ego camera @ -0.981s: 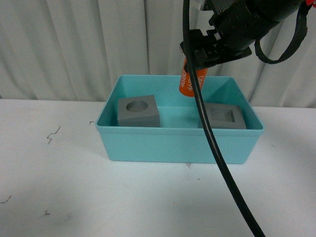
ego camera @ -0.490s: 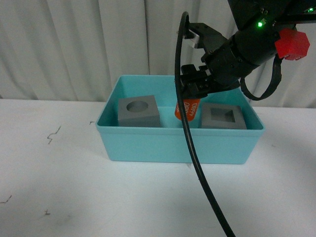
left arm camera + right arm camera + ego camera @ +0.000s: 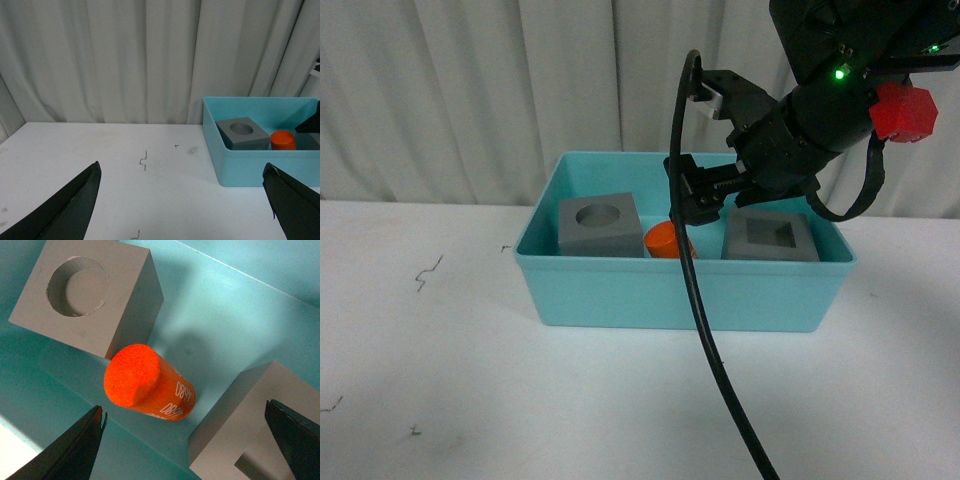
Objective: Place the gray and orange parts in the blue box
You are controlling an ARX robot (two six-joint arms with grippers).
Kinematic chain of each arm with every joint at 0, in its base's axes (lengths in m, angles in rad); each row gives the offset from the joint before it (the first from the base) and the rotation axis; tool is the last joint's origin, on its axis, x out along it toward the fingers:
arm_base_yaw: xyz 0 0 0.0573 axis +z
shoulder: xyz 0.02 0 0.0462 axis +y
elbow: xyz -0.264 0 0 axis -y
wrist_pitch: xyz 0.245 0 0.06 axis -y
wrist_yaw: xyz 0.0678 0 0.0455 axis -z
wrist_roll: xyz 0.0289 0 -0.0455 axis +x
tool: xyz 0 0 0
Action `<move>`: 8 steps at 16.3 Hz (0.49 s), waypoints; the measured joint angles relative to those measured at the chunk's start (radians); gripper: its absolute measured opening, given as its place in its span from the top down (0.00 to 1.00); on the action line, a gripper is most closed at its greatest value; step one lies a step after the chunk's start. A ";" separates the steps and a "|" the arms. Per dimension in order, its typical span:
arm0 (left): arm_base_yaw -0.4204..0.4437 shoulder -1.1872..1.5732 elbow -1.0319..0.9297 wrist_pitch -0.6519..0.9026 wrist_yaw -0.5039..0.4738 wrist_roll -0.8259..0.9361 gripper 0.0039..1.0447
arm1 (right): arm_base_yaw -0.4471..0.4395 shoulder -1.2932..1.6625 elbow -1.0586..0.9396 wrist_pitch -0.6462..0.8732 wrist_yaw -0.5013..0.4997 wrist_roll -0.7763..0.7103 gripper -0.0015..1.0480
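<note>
The blue box (image 3: 680, 275) stands on the white table. Inside it a gray cube with a round recess (image 3: 601, 225) sits at the left and a gray cube with a square recess (image 3: 770, 238) at the right. Between them rests the orange cylinder (image 3: 665, 241), free of any grip. My right gripper (image 3: 705, 195) hangs open just above the box; its wrist view shows the cylinder (image 3: 147, 385) tilted between the round-recess cube (image 3: 90, 295) and the square-recess cube (image 3: 250, 420). My left gripper (image 3: 181, 170) is open and empty over bare table, well away from the box (image 3: 260, 167).
A black cable (image 3: 715, 360) hangs from the right arm across the front of the box. A white curtain (image 3: 520, 90) closes off the back. Small pen marks (image 3: 425, 272) dot the white table (image 3: 470, 400) left of the box.
The right gripper came down into the box with the orange cylinder and let it go. The cylinder now rests between the two gray cubes.
</note>
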 joint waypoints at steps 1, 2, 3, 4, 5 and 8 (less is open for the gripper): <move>0.000 0.000 0.000 0.000 0.000 0.000 0.06 | -0.005 0.000 0.000 -0.002 0.000 0.001 0.07; 0.000 0.000 0.000 0.000 0.000 0.000 0.06 | -0.008 -0.003 0.000 -0.003 0.000 0.000 0.07; 0.000 0.000 0.000 0.000 0.000 0.000 0.06 | -0.012 -0.009 0.000 -0.005 -0.003 0.001 0.06; 0.000 0.000 0.000 0.000 0.000 0.000 0.06 | -0.015 -0.019 0.000 -0.005 -0.004 0.001 0.06; 0.000 0.000 0.000 0.000 0.000 0.000 0.06 | -0.022 -0.046 0.000 -0.003 -0.009 0.004 0.06; 0.000 0.000 0.000 0.000 0.000 0.000 0.06 | -0.028 -0.150 -0.043 0.073 -0.031 0.008 0.06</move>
